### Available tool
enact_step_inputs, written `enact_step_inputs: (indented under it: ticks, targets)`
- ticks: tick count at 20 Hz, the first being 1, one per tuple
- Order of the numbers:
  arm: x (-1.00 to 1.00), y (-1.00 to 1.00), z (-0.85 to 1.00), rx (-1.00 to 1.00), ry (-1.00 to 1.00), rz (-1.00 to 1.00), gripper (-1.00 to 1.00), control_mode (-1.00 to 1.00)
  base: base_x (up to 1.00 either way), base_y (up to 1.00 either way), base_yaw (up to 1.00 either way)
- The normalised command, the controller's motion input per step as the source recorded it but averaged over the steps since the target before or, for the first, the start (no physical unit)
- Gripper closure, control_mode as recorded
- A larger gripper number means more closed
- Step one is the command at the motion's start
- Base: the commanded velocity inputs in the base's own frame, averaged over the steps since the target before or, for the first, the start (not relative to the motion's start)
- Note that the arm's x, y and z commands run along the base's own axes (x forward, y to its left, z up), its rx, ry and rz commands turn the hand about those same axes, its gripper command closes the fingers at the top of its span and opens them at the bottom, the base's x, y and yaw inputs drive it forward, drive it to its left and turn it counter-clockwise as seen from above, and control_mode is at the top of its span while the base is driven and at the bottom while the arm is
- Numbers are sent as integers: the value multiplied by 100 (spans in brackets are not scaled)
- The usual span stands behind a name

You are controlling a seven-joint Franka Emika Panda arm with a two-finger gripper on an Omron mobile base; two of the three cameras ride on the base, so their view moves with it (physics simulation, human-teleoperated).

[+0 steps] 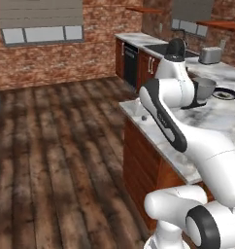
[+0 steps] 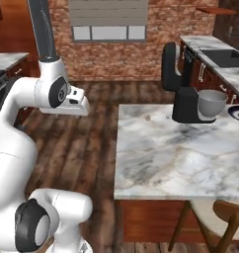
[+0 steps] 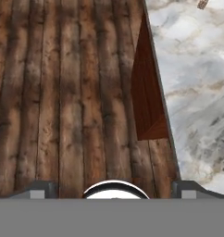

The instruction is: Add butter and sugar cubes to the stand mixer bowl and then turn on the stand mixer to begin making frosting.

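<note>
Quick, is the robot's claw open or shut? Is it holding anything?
Gripper: open, holding nothing, above the wooden floor.

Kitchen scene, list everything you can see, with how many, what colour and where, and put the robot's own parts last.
stand mixer: one, black, far side of the marble island.
stand mixer bowl: one, grey metal, at the mixer's front.
plate: one, dark-rimmed with a white ring, beside the bowl.
island counter: one, white marble on red-brown cabinets.
toaster: one, silver, on the back counter.
sink: one, dark, set in the back counter.
stool: one, brown wood, at the island's near edge.
windows: two, with grey blinds, in the brick walls.
gripper: one, dark tips, open and holding nothing, above the wood floor beside the island.
</note>
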Motion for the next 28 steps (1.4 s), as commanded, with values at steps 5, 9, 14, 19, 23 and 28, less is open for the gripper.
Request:
enact_step_inputs:
  ticks: [5, 9, 14, 19, 23, 28]
  targets:
    - [0, 0, 0, 0, 0, 0, -100, 100, 39, 76, -47]
    - [0, 0, 0, 0, 0, 0, -100, 100, 43, 76, -47]
    - [0, 0, 0, 0, 0, 0, -100, 100, 48, 79, -46]
    - [0, 0, 0, 0, 0, 0, -100, 100, 47, 89, -41]
    - [0, 0, 0, 0, 0, 0, -100, 100, 47, 97, -37]
    - [0, 0, 0, 0, 0, 0, -100, 100, 47, 96, -38]
